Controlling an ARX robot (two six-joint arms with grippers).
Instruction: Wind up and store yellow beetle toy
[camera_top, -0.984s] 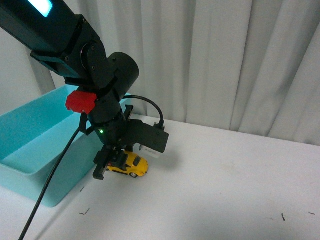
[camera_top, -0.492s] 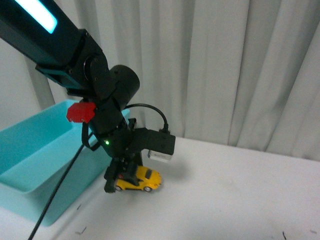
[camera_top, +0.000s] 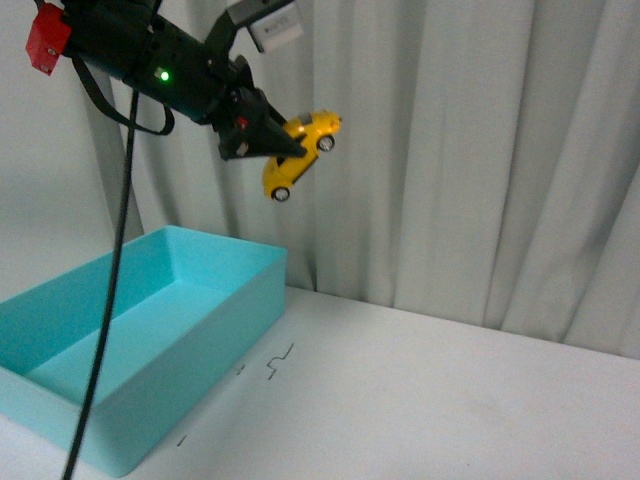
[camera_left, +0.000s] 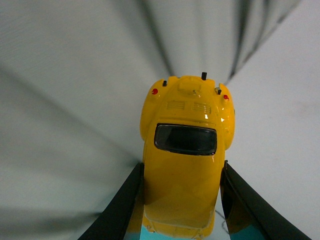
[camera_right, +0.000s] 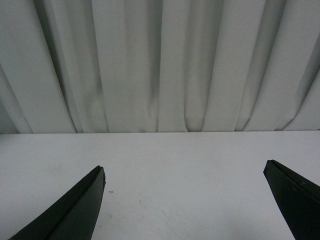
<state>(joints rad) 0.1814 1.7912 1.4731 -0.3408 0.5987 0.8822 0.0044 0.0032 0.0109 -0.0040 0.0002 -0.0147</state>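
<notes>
Since the storing step depends on where the car hangs relative to the turquoise bin (camera_top: 222, 322), that bin is the reference for everything here. Its front corner is closest to the front camera, and what shows of its inside is empty. The white table (camera_top: 450, 400) runs off from its right wall, bare apart from a few small dark marks.

High above the bin, roughly over its far right corner or just past it, the left gripper (camera_left: 181, 212) has the yellow beetle toy (camera_top: 300, 154) pinched between its two black fingers (camera_left: 118, 209). They press on the car's flanks around the front half. How far back the toy hangs cannot be judged from the front camera.

The toy's long axis lies across the gripper's reach. It is tilted, with the tail and its two red lights pointing up and away from the bin and the nose held in the jaws. The wheels face down and to the right.

The right gripper (camera_right: 184, 170) is spread wide with nothing between its fingers, low over the table and facing the curtain. The bin is absent from its camera's picture, so its place relative to the bin cannot be told.

Beyond the bin's far wall hangs the pleated pale curtain (camera_top: 480, 150).

The bin's interior lies down and to the left of the car, and the left arm already holds it, so that arm is the one to lower it in. Nothing shows whether the toy is wound.
</notes>
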